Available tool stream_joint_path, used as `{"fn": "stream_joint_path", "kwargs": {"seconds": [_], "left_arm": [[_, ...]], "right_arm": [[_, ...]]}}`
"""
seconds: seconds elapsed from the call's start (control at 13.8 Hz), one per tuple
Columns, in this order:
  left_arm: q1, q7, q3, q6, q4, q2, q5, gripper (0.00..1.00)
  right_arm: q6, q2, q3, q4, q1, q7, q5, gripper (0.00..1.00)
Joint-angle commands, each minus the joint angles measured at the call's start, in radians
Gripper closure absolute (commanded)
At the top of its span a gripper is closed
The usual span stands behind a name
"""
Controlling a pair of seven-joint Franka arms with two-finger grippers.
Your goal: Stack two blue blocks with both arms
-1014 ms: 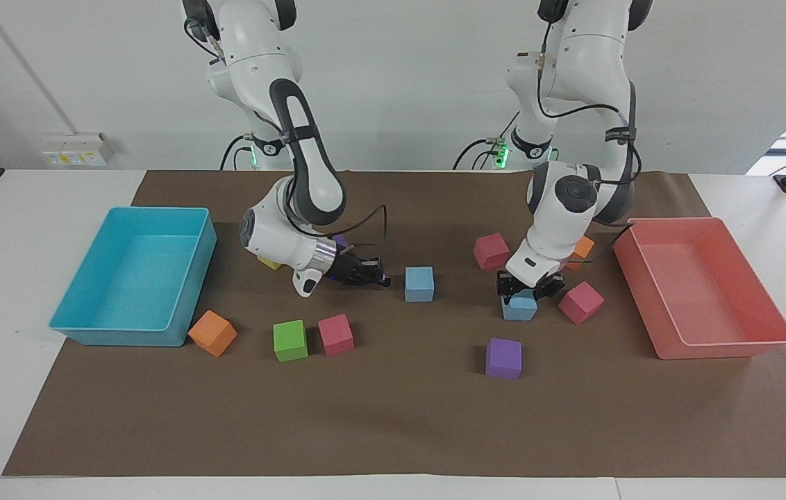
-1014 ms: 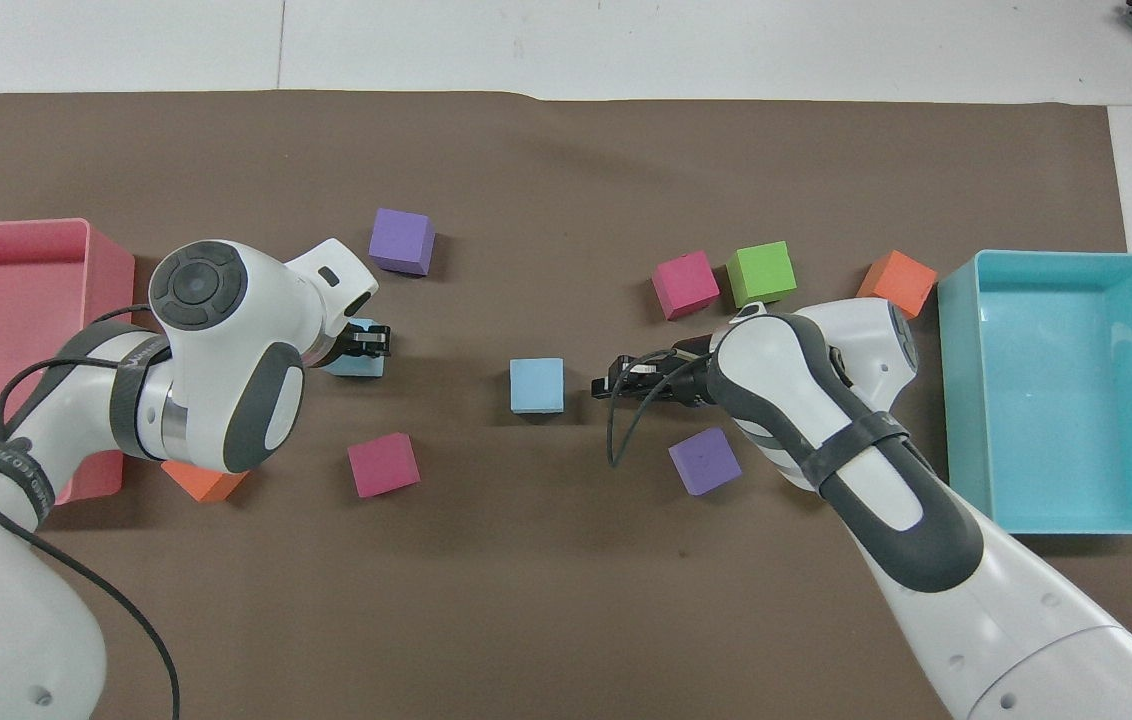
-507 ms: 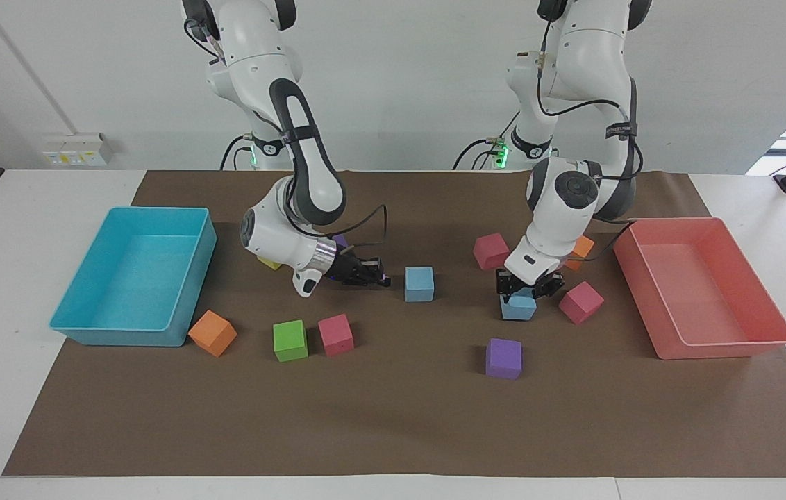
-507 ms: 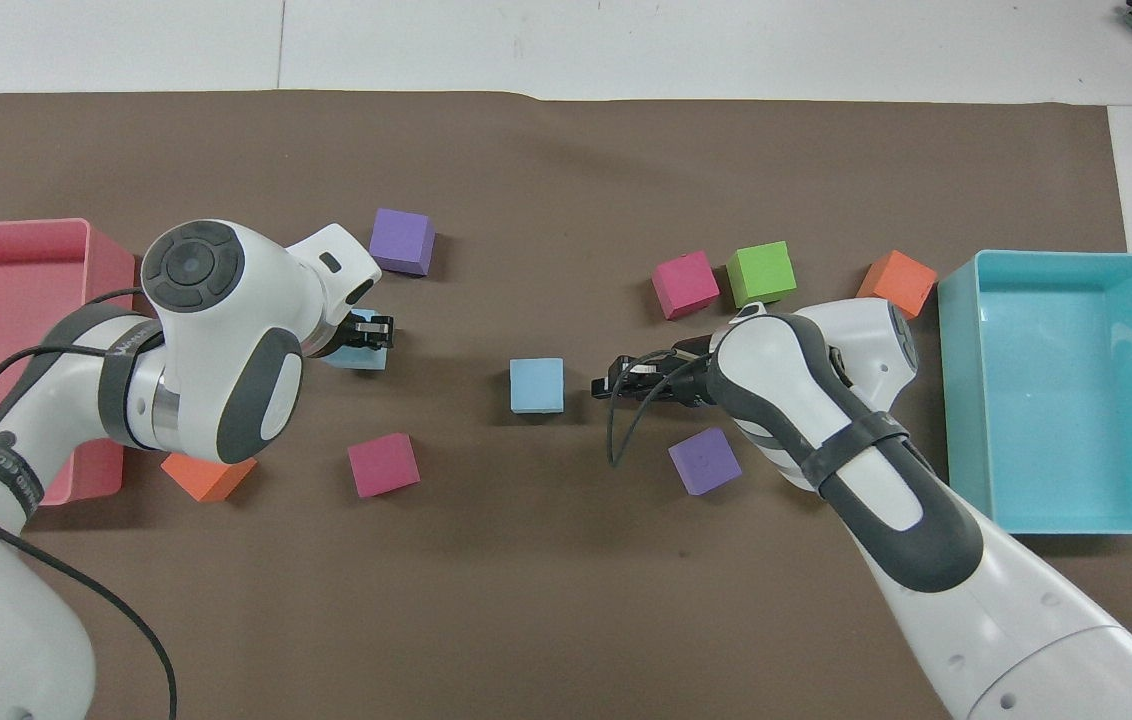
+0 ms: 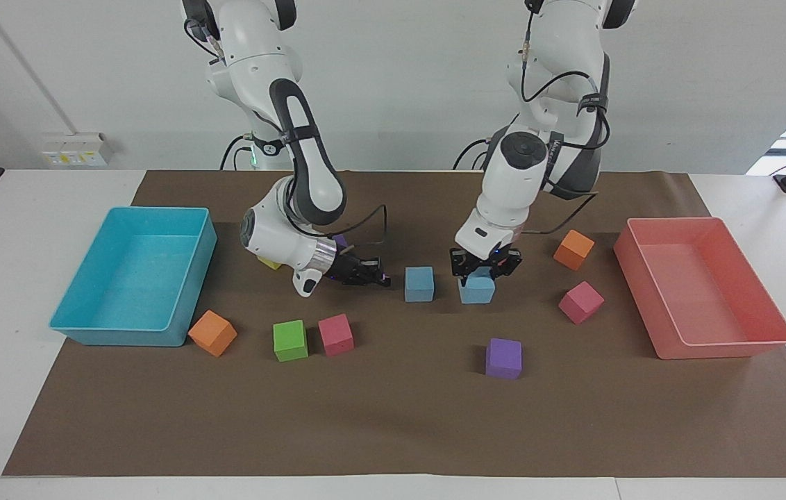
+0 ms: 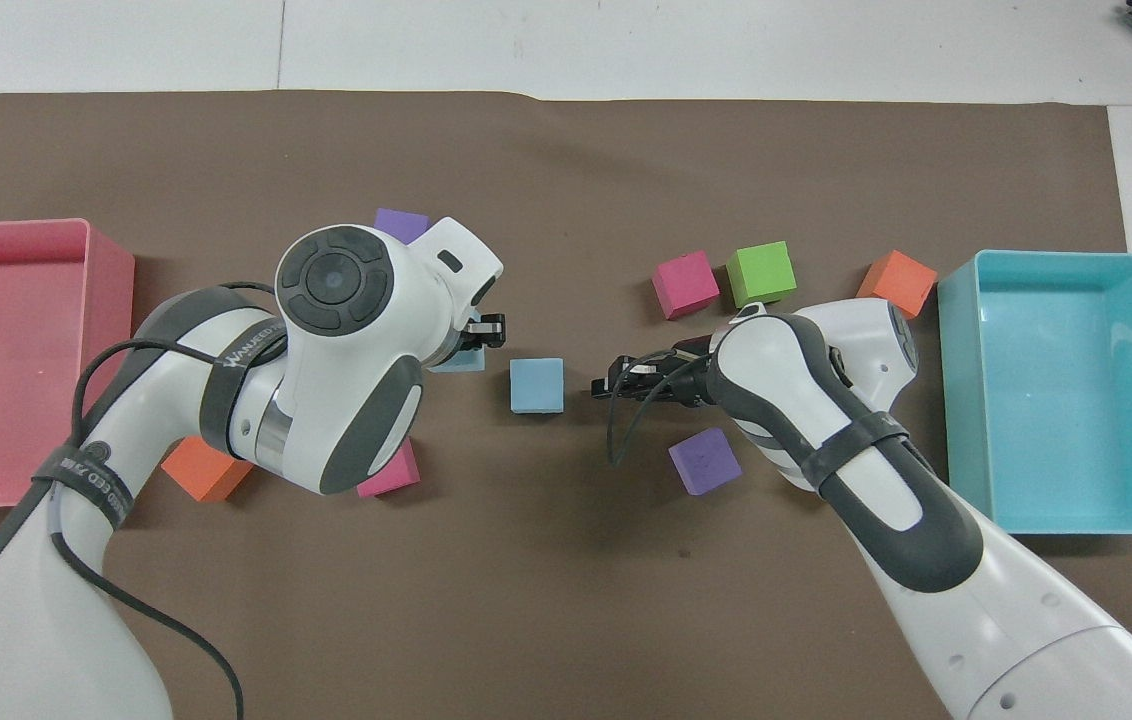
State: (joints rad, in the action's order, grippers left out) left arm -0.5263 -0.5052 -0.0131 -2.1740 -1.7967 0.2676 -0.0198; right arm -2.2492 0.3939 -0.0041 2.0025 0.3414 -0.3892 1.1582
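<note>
While your left gripper (image 5: 480, 273) pinches one blue block (image 5: 477, 288) by its top, fingers closed on it, you can see that block just beside the second blue block (image 5: 419, 283), near the middle of the surface and not on it. The held block is lifted clear of the brown mat (image 5: 393, 417). From overhead, the left arm covers most of the held block (image 6: 461, 360), while the free block (image 6: 536, 385) lies in plain sight between the two grippers.

Your right gripper (image 5: 375, 273) waits low over the mat beside the free block, toward the right arm's end, fingers shut on nothing.

Look toward the right-arm edge of the surface for the turquoise tray (image 5: 80, 326), with an orange cube (image 5: 212, 332), a green cube (image 5: 290, 340) and a pink cube (image 5: 335, 334) near it. Toward the left-arm edge sits the pink tray (image 5: 726, 345), with another orange cube (image 5: 573, 249), another pink cube (image 5: 581, 302) and a purple cube (image 5: 503, 357) nearby.
</note>
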Motion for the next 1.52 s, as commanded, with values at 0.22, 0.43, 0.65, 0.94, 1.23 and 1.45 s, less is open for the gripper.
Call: {"fn": "stream_joint_path", "kwargs": {"seconds": [0.22, 0.43, 0.65, 0.94, 1.23, 1.45], "left_arm": [[-0.103, -0.115, 0.015, 0.014, 0.045, 0.035, 0.014, 0.81], [-0.124, -0.116, 0.012, 0.006, 0.036, 0.035, 0.011, 0.81], [-0.146, -0.112, 0.012, -0.007, 0.034, 0.048, 0.012, 0.81], [-0.15, -0.11, 0.012, -0.009, 0.033, 0.054, 0.011, 0.81], [-0.15, -0.11, 0.01, -0.012, 0.027, 0.054, 0.009, 0.81], [-0.149, -0.107, 0.01, -0.026, 0.027, 0.054, 0.003, 0.81]], "right_arm": [[-0.006, 0.0, 0.007, 0.006, -0.007, -0.011, 0.034, 1.0], [-0.006, 0.0, 0.007, 0.006, -0.007, -0.011, 0.034, 1.0], [-0.006, 0.0, 0.007, 0.006, -0.007, -0.011, 0.034, 1.0], [-0.006, 0.0, 0.007, 0.006, -0.007, -0.011, 0.034, 1.0], [-0.006, 0.0, 0.007, 0.006, -0.007, -0.011, 0.034, 1.0], [-0.006, 0.0, 0.007, 0.006, -0.007, -0.011, 0.034, 1.0]]}}
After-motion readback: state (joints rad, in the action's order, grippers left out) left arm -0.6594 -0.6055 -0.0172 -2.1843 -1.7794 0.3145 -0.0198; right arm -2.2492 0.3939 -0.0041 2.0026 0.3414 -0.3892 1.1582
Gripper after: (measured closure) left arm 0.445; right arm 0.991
